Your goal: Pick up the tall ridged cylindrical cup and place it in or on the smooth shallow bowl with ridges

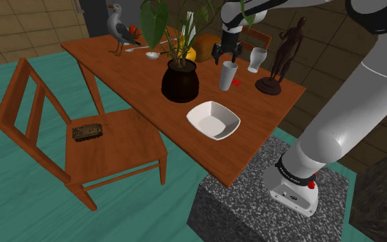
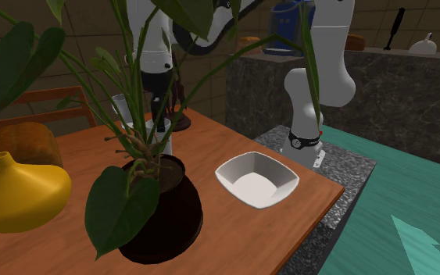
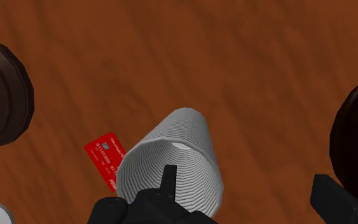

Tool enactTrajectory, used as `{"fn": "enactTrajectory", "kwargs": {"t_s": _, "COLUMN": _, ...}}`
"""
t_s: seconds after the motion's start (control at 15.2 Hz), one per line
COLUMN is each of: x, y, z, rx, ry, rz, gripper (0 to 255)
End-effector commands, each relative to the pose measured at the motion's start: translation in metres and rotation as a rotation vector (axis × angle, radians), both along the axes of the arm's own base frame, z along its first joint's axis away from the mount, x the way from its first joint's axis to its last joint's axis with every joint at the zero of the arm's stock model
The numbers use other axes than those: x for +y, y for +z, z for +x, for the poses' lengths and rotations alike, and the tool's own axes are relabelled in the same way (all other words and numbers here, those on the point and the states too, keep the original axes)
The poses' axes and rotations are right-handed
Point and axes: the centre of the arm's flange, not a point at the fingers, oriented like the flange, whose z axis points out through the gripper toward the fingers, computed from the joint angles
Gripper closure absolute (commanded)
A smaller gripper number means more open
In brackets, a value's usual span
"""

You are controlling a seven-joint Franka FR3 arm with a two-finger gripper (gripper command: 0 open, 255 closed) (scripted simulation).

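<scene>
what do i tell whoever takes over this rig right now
claw: open, holding nothing, just above the ridged cup, one finger over its mouth.
ridged cup: upright on the table, beside a red card, not lifted.
white bowl: empty, nearer the stand's edge of the table.
done: claw lined up over the cup.
left: grasp, lift, set the cup in the bowl.

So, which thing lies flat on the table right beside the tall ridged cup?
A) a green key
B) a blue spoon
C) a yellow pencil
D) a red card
D: a red card lies flat on the wooden table at the foot of the ridged cup, and the cup hides part of it in the wrist view.
</scene>
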Motion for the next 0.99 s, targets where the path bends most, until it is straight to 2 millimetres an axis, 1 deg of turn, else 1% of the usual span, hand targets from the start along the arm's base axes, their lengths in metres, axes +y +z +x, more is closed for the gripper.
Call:
{"fn": "enactTrajectory", "kwargs": {"t_s": 0.0, "x": -0.021, "y": -0.013, "z": 0.011, "rx": -0.002, "ry": -0.035, "rz": -0.002, "gripper": 0}}
{"fn": "enactTrajectory", "kwargs": {"t_s": 0.07, "x": -0.022, "y": -0.014, "z": 0.012, "rx": -0.003, "ry": -0.038, "rz": -0.002, "gripper": 0}}
{"fn": "enactTrajectory", "kwargs": {"t_s": 0.46, "x": -0.025, "y": -0.045, "z": 0.012, "rx": -0.003, "ry": -0.038, "rz": -0.002, "gripper": 0}}
{"fn": "enactTrajectory", "kwargs": {"t_s": 0.53, "x": -0.026, "y": -0.054, "z": 0.012, "rx": -0.003, "ry": -0.038, "rz": -0.002, "gripper": 0}}
{"fn": "enactTrajectory", "kwargs": {"t_s": 0.92, "x": -0.026, "y": -0.054, "z": 0.012, "rx": -0.003, "ry": -0.038, "rz": -0.002, "gripper": 0}}
